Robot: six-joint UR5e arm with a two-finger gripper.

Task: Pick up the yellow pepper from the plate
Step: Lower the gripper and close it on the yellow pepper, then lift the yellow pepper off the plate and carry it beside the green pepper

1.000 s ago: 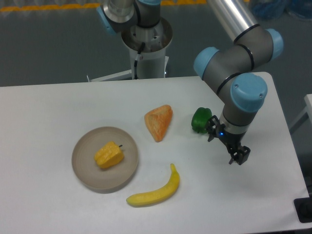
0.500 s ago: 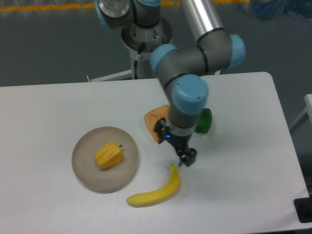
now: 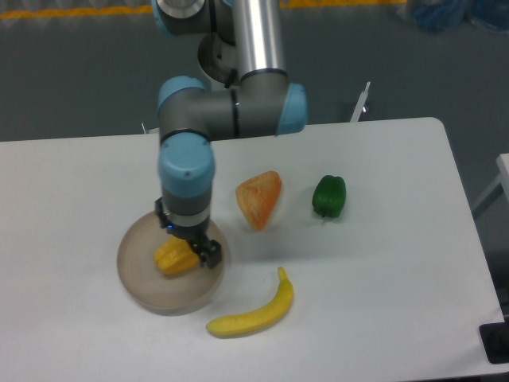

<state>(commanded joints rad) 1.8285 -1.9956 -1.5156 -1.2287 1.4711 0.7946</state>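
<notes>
The yellow pepper [image 3: 172, 259] lies on the round grey-beige plate [image 3: 145, 286] at the front left of the table. My gripper [image 3: 205, 253] hangs over the plate, almost directly over the pepper, with the wrist above it hiding the pepper's upper edge. The fingers are small and dark, and I cannot tell how far apart they are. I cannot tell whether they touch the pepper.
An orange wedge-shaped piece [image 3: 260, 198] lies right of the plate. A green pepper [image 3: 328, 196] lies further right. A yellow banana [image 3: 253, 312] lies at the front, right of the plate. The arm's base [image 3: 231, 56] stands behind the table.
The arm has swept left across the table, from beside the green pepper, past the orange wedge, to over the plate. The objects have not moved.
</notes>
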